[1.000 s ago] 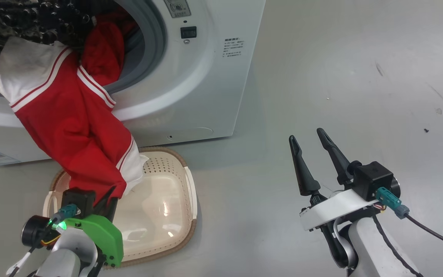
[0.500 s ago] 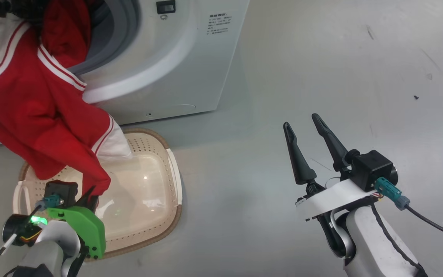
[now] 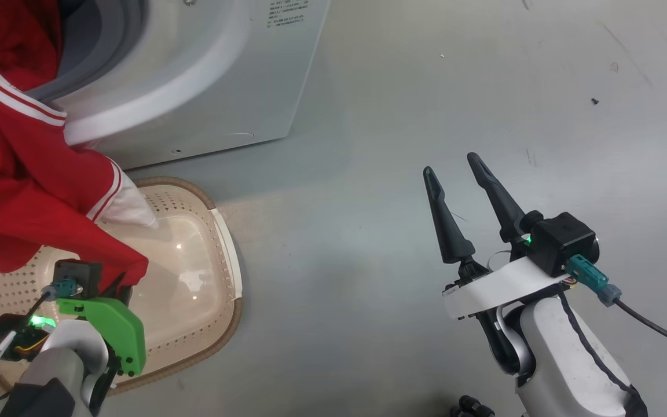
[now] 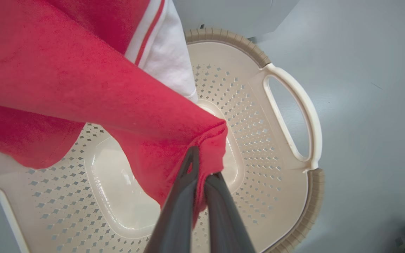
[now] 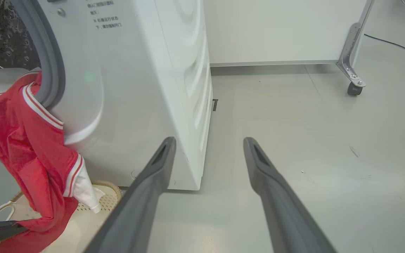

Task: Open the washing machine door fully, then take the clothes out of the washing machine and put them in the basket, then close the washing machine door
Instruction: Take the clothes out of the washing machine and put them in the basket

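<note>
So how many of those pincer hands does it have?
2. The left gripper is shut on the red clothes above the basket; the right gripper hangs open over the floor, beside the washing machine.

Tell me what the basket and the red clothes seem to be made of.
The basket: likely moulded plastic, glossy cream, punched holes, glare on its floor; brown rim looks woven.
The clothes: soft matte red fabric, probably a knit, white striped trim; it drapes and folds.
</note>
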